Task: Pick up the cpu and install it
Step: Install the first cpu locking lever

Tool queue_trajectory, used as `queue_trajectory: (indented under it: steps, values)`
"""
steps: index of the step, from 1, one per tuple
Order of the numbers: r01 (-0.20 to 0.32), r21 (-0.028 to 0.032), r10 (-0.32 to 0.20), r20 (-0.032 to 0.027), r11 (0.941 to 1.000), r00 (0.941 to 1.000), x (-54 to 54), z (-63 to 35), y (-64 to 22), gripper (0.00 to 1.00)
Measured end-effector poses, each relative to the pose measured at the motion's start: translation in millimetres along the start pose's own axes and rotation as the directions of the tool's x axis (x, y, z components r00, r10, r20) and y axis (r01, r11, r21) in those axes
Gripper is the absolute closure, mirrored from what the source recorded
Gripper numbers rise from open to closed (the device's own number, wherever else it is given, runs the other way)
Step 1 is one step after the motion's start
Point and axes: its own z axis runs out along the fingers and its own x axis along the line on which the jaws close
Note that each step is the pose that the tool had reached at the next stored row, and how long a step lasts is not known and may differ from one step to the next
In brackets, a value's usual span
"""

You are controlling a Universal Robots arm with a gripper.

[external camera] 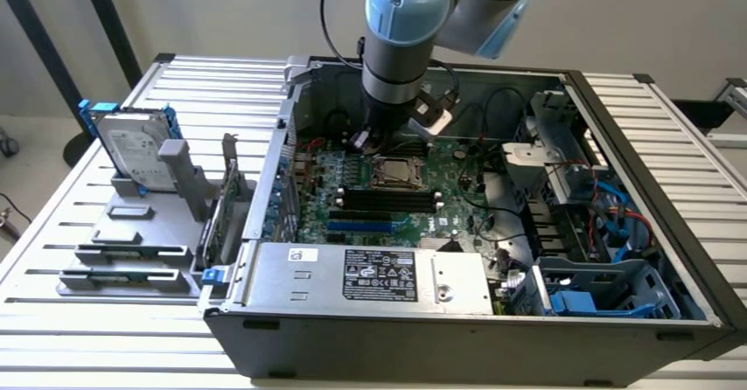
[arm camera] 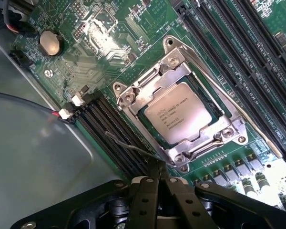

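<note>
- The cpu (arm camera: 178, 113) lies flat, label up, square inside the socket frame (arm camera: 126, 98) on the board (arm camera: 100, 47). It looks seated, since a chip has to drop in level.
- The hand (arm camera: 157, 166) has its fingers pressed together on nothing. The tips hover just beside the frame's edge, apart from the cpu. Together they probably make a slim point that fits between the parts.
- Whether the frame is latched cannot be told.
- In the exterior view, the drive (external camera: 131, 149) stands on the surface (external camera: 117, 337) at 9 o'clock from the case (external camera: 467, 342), clear of the arm.

The cpu (arm camera: 178, 117) lies in the socket (arm camera: 127, 98) on the motherboard (arm camera: 100, 57).
</note>
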Motion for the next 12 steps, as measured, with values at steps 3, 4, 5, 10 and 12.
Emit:
queue_trajectory:
  steps: [3,4,5,10,12]
  values:
    - [0.0,-0.0025,0.0,0.0032,1.0,1.0,1.0,0.7,1.3,0.89]
    - [0.0,-0.0032,0.0,0.0042,1.0,1.0,1.5,0.9,1.7,0.89]
    - [0.001,-0.0037,-0.001,0.0049,1.0,1.0,2.0,1.1,2.2,0.89]
    - [0.001,-0.0067,-0.001,0.0077,1.0,1.0,7.2,4.0,-0.3,0.89]
    - [0.001,-0.0091,-0.001,0.0108,1.0,0.9999,8.6,5.0,-1.6,0.89]
